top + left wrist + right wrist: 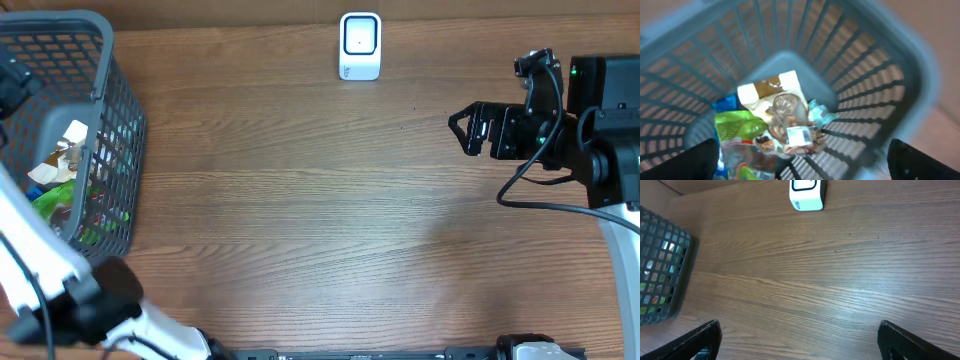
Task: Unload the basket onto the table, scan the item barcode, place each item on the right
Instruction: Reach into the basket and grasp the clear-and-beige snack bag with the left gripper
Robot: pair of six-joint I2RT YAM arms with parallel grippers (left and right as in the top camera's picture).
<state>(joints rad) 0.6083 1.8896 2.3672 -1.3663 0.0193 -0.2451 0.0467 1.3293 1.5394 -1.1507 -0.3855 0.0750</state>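
Scanning unit: a small white scanner (360, 45) stands on the wooden table (300, 230) at the top centre of the overhead frame, well apart from both arms; it also shows at the top edge of the right wrist frame
Basket: a grey mesh basket (112, 120) stands on the table at the upper left of the overhead frame
Items: all lie piled at the bottom of the basket; in the middle of the left wrist frame a clear packet (787, 112) with a white label (799, 135), its print too blurred to read, rests on a white-and-brown carton (767, 90), and a green bag (737, 127) touches it on the left
Left arm: the left gripper (807, 167) hangs over the basket mouth, looking down into it; its fingers sit at the two bottom corners of its frame, spread wide, nothing between them
Right arm: the right gripper (462, 130) hangs over bare table at the right of the overhead frame, jaws wide apart and empty, pointing toward the frame's left
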